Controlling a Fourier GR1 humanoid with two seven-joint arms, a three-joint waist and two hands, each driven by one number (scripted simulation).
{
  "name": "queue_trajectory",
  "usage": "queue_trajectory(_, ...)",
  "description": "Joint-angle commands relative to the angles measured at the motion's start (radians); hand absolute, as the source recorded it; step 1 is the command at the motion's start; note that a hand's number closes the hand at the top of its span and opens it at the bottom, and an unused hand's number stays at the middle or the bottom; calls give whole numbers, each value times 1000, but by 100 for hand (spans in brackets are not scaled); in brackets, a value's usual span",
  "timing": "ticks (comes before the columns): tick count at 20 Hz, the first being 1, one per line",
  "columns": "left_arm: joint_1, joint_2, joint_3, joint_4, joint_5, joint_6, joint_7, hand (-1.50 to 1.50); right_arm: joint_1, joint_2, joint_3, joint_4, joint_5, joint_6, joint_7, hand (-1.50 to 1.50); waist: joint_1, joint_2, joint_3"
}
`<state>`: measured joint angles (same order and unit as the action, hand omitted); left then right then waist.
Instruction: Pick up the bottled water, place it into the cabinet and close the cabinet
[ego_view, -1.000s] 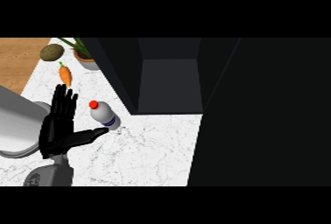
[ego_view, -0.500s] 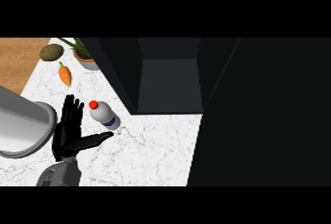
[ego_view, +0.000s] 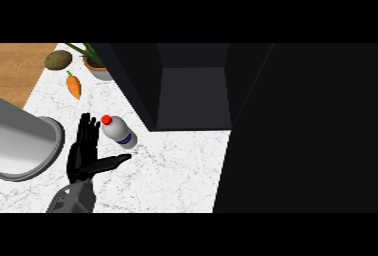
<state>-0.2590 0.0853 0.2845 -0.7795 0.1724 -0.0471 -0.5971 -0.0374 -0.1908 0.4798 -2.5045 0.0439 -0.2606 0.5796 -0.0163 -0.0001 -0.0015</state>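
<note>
White marble counter (ego_view: 170, 170) carries your bottled water (ego_view: 119, 133), standing upright, red cap on top. Your left hand (ego_view: 85, 155) sits just left of it, fingers straight and close together, thumb below it. Cabinet (ego_view: 193, 90) stands open beyond.

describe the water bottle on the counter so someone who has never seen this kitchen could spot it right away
Start at the big dark cabinet standing open at the back of the white marble counter. Just left of its lower front corner stands the bottled water, beside the fingers of an open black hand. It is the only bottle with a red cap and a blue label; the carrot and potato lie farther back.
</note>
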Motion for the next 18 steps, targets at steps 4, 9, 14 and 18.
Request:
queue_trajectory(4, -40, -24, 30, 169, 24, -51, -163, -150, 72, -56, -1, -182, 38, 11, 45, -150, -2, 0, 0)
queue_trajectory(9, -184, -7, 70, 300, 46, -35, -160, -150, 68, -63, -20, -192, 18, -8, 37, -150, -14, 2, 0)
queue_trajectory(14, -201, 40, 81, 370, 66, -132, -188, -150, 69, -34, 47, -176, 93, -50, 34, -150, -5, 1, 0)
queue_trajectory(18, -242, -3, 92, 452, 66, -119, -261, -150, 84, -91, -81, -181, -20, -3, 11, -150, -12, 5, 0)
